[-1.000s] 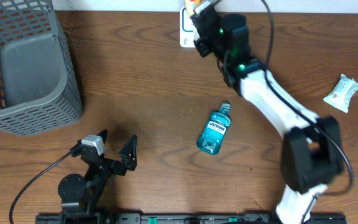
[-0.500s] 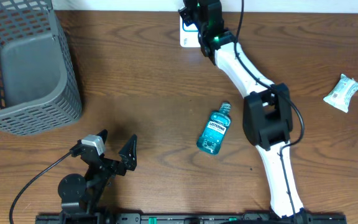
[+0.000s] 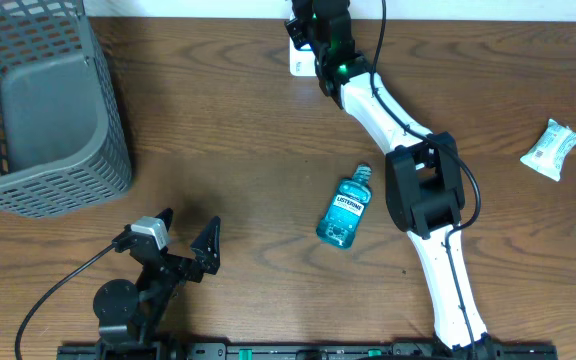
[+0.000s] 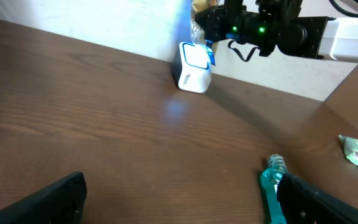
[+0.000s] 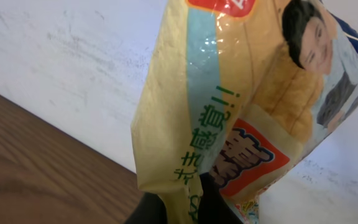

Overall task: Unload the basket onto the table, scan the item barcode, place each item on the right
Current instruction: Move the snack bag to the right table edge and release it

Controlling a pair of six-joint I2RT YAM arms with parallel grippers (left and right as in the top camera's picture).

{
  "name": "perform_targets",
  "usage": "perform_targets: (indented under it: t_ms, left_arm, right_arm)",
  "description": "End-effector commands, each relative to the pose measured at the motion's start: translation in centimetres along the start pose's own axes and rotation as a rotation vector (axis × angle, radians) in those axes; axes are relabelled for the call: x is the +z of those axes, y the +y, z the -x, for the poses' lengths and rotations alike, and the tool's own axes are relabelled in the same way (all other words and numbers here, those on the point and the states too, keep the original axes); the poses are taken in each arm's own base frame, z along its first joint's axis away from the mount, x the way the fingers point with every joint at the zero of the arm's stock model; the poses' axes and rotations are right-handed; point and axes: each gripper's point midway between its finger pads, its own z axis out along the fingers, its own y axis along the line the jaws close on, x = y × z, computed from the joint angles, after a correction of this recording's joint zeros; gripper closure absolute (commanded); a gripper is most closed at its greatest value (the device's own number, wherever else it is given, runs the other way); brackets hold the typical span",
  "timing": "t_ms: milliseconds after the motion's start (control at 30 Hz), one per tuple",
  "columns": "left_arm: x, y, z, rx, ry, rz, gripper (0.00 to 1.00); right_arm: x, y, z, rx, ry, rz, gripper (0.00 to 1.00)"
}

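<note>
Right gripper (image 5: 188, 205), clamped on our yellow snack packet (image 5: 229, 106), has swung in above the white barcode scanner (image 4: 193, 73); we judge the scan imminent.

My right arm (image 3: 373, 98) has white links, black joints (image 3: 423, 190) and a green light (image 3: 340, 68), with a thin black cable (image 3: 384, 20). My left gripper (image 3: 188, 222) is black, with pointed fingers (image 3: 208, 243), a grey block (image 3: 148, 229) and a looping cable (image 3: 43, 297).
</note>
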Motion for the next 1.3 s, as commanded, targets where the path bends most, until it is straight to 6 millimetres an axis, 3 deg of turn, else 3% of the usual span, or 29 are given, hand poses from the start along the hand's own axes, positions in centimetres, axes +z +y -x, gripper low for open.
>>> perform_targets:
  t_ms: [0, 300, 467, 533, 633, 800, 933, 967, 1067, 1267]
  left_arm:
    - [-0.2, -0.2, 0.5, 0.02, -0.015, -0.002, 0.02]
    - [-0.2, -0.2, 0.5, 0.02, -0.015, -0.002, 0.02]
    - [-0.2, -0.2, 0.5, 0.02, -0.015, -0.002, 0.02]
    - [-0.2, -0.2, 0.5, 0.02, -0.015, -0.003, 0.02]
    - [-0.2, -0.2, 0.5, 0.02, -0.015, -0.003, 0.02]
    - [-0.2, -0.2, 0.5, 0.02, -0.015, -0.002, 0.02]
    - [-0.2, -0.2, 0.5, 0.02, -0.015, -0.002, 0.02]
    - [-0.2, -0.2, 0.5, 0.02, -0.015, -0.003, 0.02]
    - [-0.2, -0.2, 0.5, 0.02, -0.014, -0.003, 0.02]
    - [-0.2, -0.2, 0.5, 0.02, -0.014, -0.003, 0.02]
  right_arm:
    - [-0.2, 0.2, 2.0, 0.04, -0.035, -0.008, 0.99]
    - [-0.6, 1.8, 1.7, 0.046, 0.018, 0.044, 0.99]
    - [-2.8, 2.5, 4.4, 0.065, 0.038, 0.144, 0.99]
    - [-4.2, 1.3, 5.6, 0.036, 0.069, 0.124, 0.99]
    - [-6.9, -2.0, 6.5, -0.073, 0.167, 0.013, 0.99]
    - [-13.3, -9.2, 5.8, -0.214, 0.425, -0.27, 0.99]
    - [-17.5, -13.1, 1.9, -0.131, 0.634, -0.397, 0.99]
    - [-19.7, -15.3, -1.2, -0.038, 0.751, -0.459, 0.99]
    - [-23.2, -18.7, -5.9, 0.134, 0.906, -0.565, 0.99]
    - [-27.4, -22.8, -14.8, 0.455, 1.08, -0.661, 0.99]
